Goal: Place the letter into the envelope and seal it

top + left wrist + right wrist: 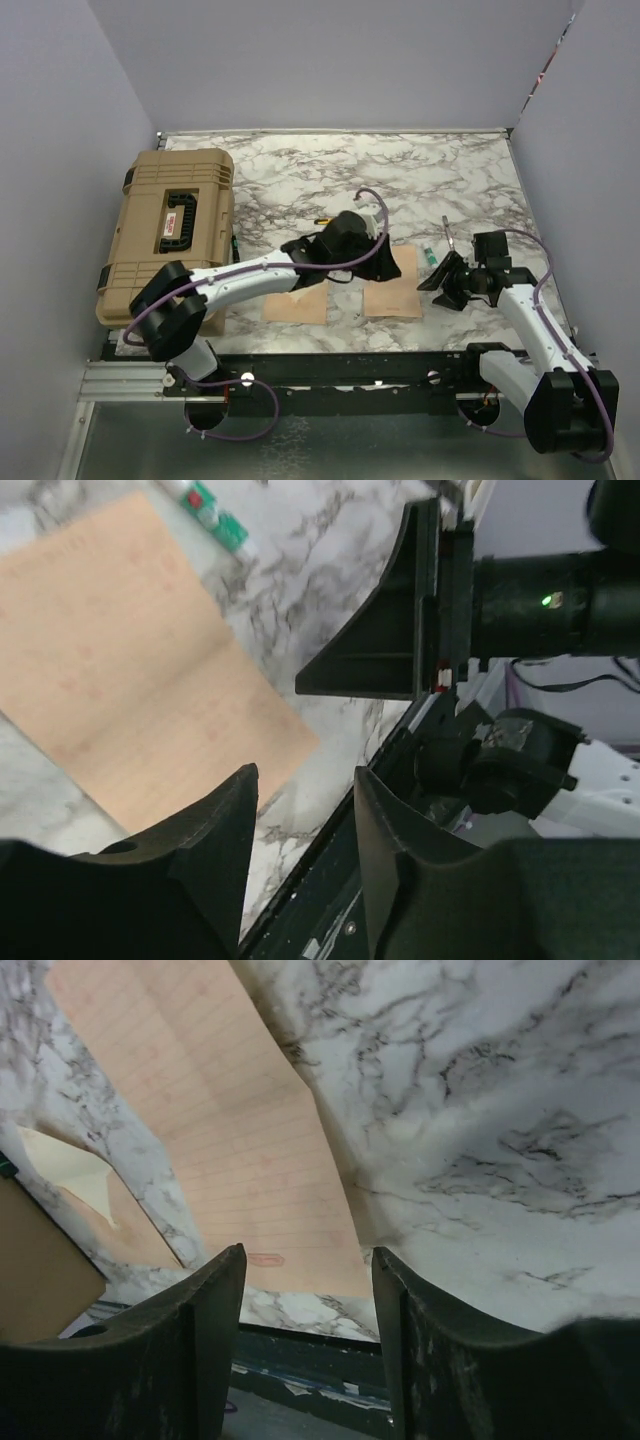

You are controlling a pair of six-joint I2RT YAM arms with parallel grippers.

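The letter (392, 297) is lying flat on the worktop (300, 180), with the envelope (296, 305) at its 9 o'clock. The left gripper (385, 262) and right gripper (445, 280) are both hanging released and empty. This light, floppy sheet is probably needing a gentle edge pinch.

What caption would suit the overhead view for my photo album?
Left arm and right arm lean over a marble table, the letter and envelope lying flat side by side.

The peach-tan paper letter (392, 296) is laid right of the tan kraft envelope (296, 308) on the marbled surface (300, 180), a tan plastic case (170, 230) far left.
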